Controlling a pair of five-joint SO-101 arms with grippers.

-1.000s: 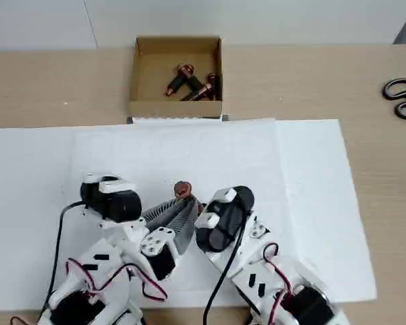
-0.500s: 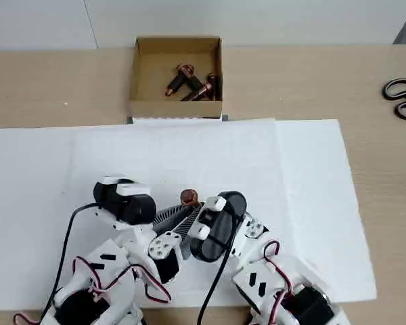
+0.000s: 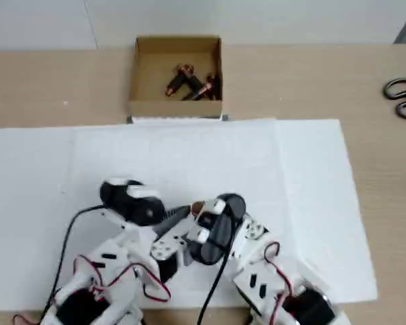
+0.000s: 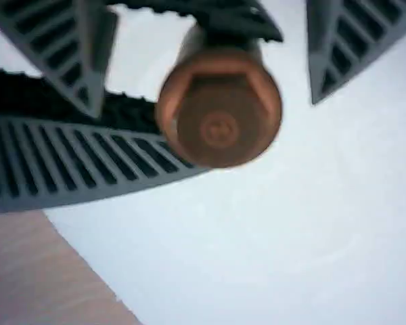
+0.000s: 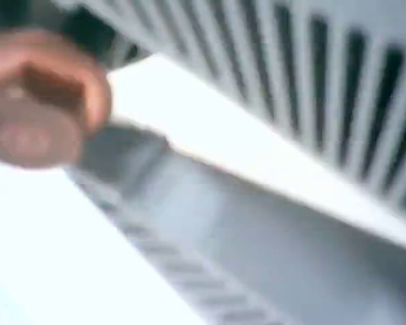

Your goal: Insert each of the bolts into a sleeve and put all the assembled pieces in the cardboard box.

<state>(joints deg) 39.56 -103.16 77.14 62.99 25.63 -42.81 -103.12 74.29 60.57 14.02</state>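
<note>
My left end effector (image 4: 210, 101) is spread wide: its two dark ribbed fingers (image 4: 61, 47) stand either side of a copper-coloured hex-head metal bolt (image 4: 220, 112) w/o touching it, so it has hold of nothing. The bolt sits right btwn those fingers, head toward the wrist cam, w/ the white paper sheet (image 4: 291, 237) behind it. A dark piece (image 4: 233, 17) just behind the head may be the black sleeve, can't say for sure. The right end effector (image 3: 193, 208) is nose to nose w/ the left one in the high view. I can't tell how far open it is, or whether it's what carries the bolt. The right wrist view puts the bolt (image 5: 34, 108) close by it, but it's too smeared to judge

Step in hand, I reckon: seating or handing over this bolt & sleeve. To do it well:
- keep both end effectors on one axis, no twist
- close the left one squarely on the shank side, not the head
- only let the other go once the grip looks firm
- lift clear of the sheet before travelling

The open brown cardboard box (image 3: 176, 108) lies well beyond both end effectors, far across the sheet on the wooden tabletop (image 3: 311, 81), w/ assembled copper-and-black pieces (image 3: 183, 78) already inside. Drop low over its bare half so nothing bounces out
</note>
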